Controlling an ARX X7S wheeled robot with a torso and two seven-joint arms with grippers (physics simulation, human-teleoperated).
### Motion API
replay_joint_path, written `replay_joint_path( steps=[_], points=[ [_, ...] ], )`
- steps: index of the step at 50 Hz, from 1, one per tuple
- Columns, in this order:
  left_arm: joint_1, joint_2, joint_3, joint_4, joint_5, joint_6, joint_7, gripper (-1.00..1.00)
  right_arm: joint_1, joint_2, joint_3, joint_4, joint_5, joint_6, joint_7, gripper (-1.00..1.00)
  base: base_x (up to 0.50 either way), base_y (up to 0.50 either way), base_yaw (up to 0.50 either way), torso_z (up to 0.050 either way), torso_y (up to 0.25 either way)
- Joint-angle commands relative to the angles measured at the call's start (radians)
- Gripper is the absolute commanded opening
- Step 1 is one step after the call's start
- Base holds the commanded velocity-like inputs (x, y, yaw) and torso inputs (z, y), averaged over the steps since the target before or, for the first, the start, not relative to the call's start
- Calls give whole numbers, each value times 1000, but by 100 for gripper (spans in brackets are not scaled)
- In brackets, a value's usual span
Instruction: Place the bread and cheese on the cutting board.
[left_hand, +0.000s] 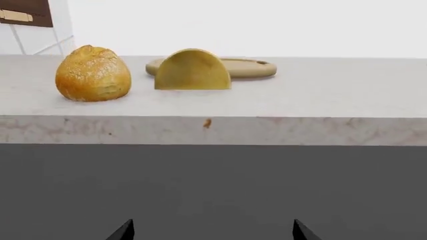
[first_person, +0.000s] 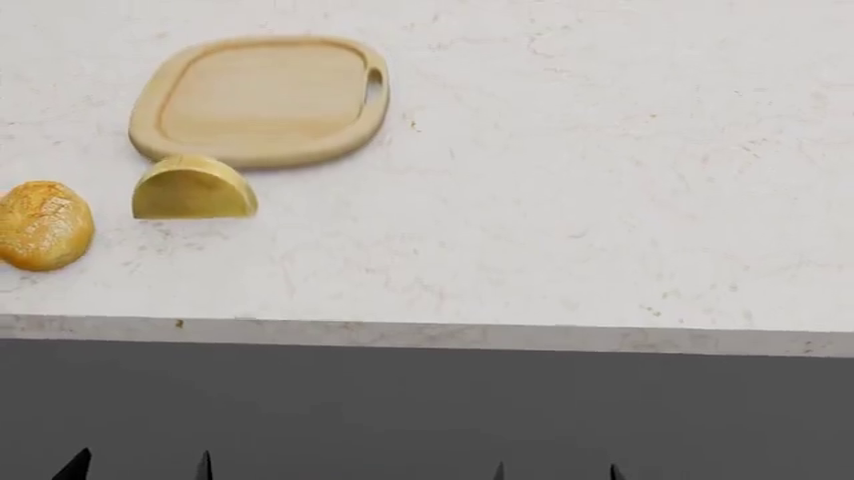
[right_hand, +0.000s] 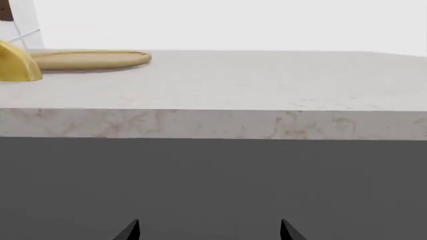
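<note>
On the pale speckled stone counter (first_person: 561, 200), going left to right, the round golden-brown crusty bread roll (first_person: 44, 224) sits at the far left, near the front edge. Just beside it stands the smooth pale yellow half-wheel of cheese (first_person: 194, 188), its flat cut face turned toward the robot. Directly behind the cheese, close but seemingly apart, lies the light wooden cutting board (first_person: 260, 98), bare, slot handle to its right.

Both arms hang low in front of the counter, below its edge. The left gripper (first_person: 140, 466) has its jaws spread and empty; the right gripper (first_person: 557, 470) likewise, jaws parted with nothing between.

Both foods lie forward and up from the left jaws, the cheese almost straight ahead, so the left arm is likely the better reach. The right arm is well apart from both.
</note>
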Motion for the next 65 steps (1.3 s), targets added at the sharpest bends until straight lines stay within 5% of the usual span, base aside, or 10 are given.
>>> replay_joint_path(
  steps=[1, 27, 35, 52, 60, 61, 65],
  points=[
    [2, -15, 17, -4, -15, 17, -11, 100, -4, 15, -14, -13, 14, 6, 19, 100, 0, 0, 0, 50, 0],
    [-8, -42, 56, -12, -35, 19, -27, 100, 11, 30, -30, 2, 59, -21, 39, 100, 0, 0, 0, 48, 0],
    [-73, -57, 91, 355, -20, -394, -101, 100, 111, 45, -58, -305, 104, 338, 87, 100, 0, 0, 0, 0, 0],
    [-247, -101, -8, 810, -127, -954, -169, 100, 275, 100, -31, -792, 182, 948, 186, 100, 0, 0, 0, 0, 0],
    [-276, -115, -142, 902, -191, -1111, -160, 100, 310, 66, 61, -853, 281, 1067, 185, 100, 0, 0, 0, 0, 0],
    [-306, -148, -134, 963, -194, -1218, -172, 100, 305, 84, 101, -888, 292, 1055, 172, 100, 0, 0, 0, 0, 0],
    [-322, -154, -163, 992, -211, -1262, -169, 100, 299, 121, 58, -890, 249, 1015, 184, 100, 90, 104, 0, 0, 0]
  ],
)
